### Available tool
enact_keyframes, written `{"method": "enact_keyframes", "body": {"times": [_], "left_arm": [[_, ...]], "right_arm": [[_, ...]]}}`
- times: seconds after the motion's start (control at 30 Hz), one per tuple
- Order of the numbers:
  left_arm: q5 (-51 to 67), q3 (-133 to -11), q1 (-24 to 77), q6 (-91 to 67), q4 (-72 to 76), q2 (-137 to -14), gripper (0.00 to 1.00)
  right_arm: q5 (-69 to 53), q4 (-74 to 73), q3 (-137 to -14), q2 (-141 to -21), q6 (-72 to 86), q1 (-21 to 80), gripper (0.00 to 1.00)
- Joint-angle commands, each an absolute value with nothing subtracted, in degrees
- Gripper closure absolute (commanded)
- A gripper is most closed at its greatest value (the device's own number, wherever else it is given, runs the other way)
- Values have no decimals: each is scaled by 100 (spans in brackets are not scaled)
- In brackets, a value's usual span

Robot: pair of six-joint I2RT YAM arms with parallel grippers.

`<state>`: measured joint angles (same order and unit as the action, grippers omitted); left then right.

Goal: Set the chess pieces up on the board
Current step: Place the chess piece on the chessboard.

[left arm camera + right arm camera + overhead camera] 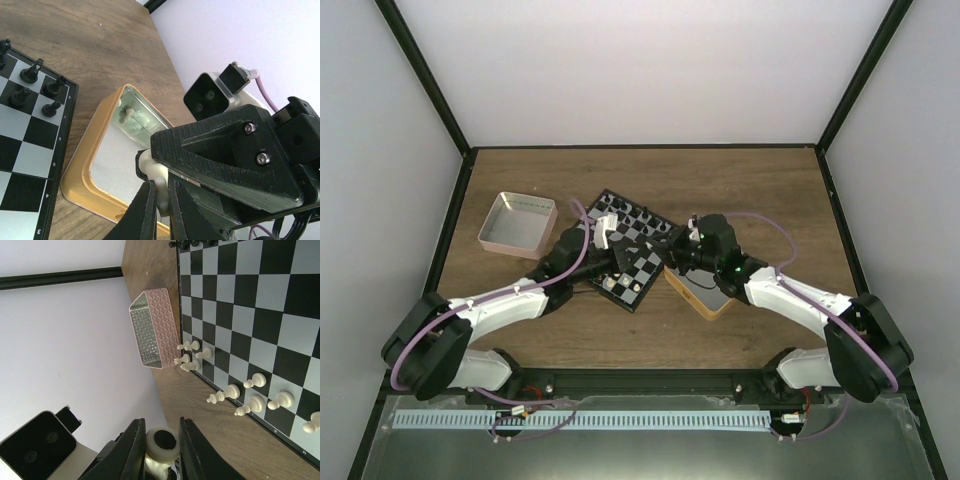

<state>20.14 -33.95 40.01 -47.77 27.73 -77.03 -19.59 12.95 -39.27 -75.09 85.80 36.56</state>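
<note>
You've got a wooden table (740, 180) w/ both arms reaching in over its middle: L arm (500, 310) from the near left, R arm (800, 300) from the near right.

The board (645, 265) sits mid-table, turned diagonal so its corners point at the table's sides. Pink tray (510, 243) lies on the wood just off the board's left corner. Gold tin (705, 298) sits at the board's right edge, partly under R arm's wrist. From the L wrist cam its rim is touching or just beside the board's rim; can't tell which.

L gripper (161, 187) reaches across the board toward gold tin. Its fingers are pressed together on the L-held piece (159, 195), a cream-white figure pinched btwn them; type not readable. R gripper (162, 426) is at the board's right side. Its fingers pinch the same cream piece (162, 441), w/ its round dark base facing the cam.

Black pieces (37, 82) stand in the rows along the board's far edge. Cream chess pieces (250, 395) stand in the rows along the opposite edge. One group is bunched at the corner nearest pink tray, and the rest are spread along that edge. Can't tell if any of the bunched ones are tipped. At least one more, the tin piece (129, 112), shows at the far end inside gold tin.
</note>
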Motion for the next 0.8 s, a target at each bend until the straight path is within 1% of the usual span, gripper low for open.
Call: {"method": "enact_keyframes", "body": {"times": [0.0,0.07,0.1,0.13,0.17,0.23,0.3,0.37,0.57,0.67,0.77], "left_arm": [[1995,-3505,4007,-4652,2820,-7618,96],[1924,-3546,4003,-4568,2619,-7568,96],[1861,-3602,4000,-4486,2408,-7529,96],[1794,-3677,4007,-4392,2135,-7498,96],[1735,-3754,4008,-4280,1848,-7452,96],[1606,-3940,4004,-4054,1142,-7356,96],[1432,-4205,4004,-3628,182,-7279,96],[1133,-4518,3985,-3260,-947,-7243,96],[129,-5526,3750,-2209,-3863,-7430,96],[63,-5816,3417,-1866,-4576,-7647,96],[-19,-6057,3003,-1658,-4952,-7961,96]], "right_arm": [[-1939,1216,-3947,-7428,8447,3727,82],[-1885,1160,-3971,-7423,8356,3727,75],[-1841,1101,-4003,-7415,8280,3727,71],[-1792,1034,-4052,-7415,8157,3727,64],[-1721,882,-4120,-7407,8022,3727,60],[-1519,624,-4227,-7363,7775,3727,49],[-1287,452,-4257,-7242,7568,3720,42],[-988,256,-4276,-7063,7349,3718,39],[63,-436,-4285,-6455,6773,3683,37],[342,-682,-4242,-6258,6598,3630,36],[428,-775,-4146,-6125,6518,3559,35]]}}
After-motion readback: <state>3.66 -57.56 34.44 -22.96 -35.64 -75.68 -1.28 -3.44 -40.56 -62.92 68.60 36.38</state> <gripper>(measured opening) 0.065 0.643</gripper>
